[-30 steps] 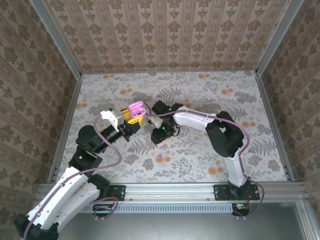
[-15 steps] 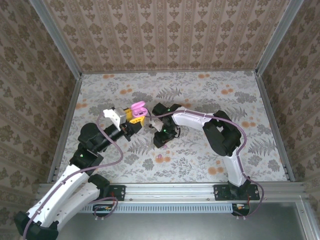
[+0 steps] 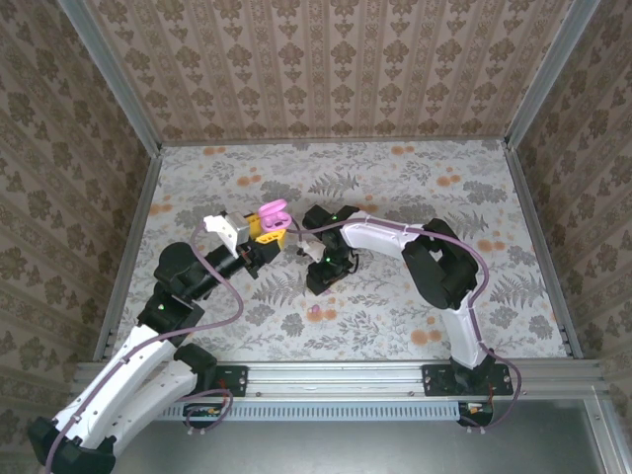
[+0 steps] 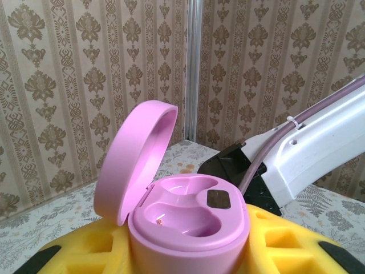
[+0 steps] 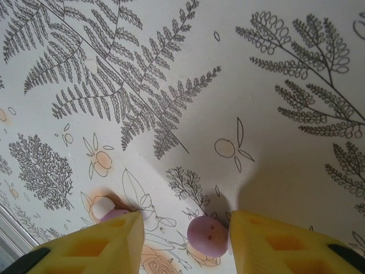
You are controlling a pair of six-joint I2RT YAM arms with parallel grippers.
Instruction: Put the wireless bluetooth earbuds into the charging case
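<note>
case open and empty, clenched in left claw; right claw released near pink earbud.

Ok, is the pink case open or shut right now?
Open: the pink charging case has its lid hinged up, leaving both wells exposed and bare.

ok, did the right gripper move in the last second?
Yes. In the top view the right gripper has shifted slightly toward the near edge and to the right, ending closer to the pink earbud lying on the cloth.
</note>
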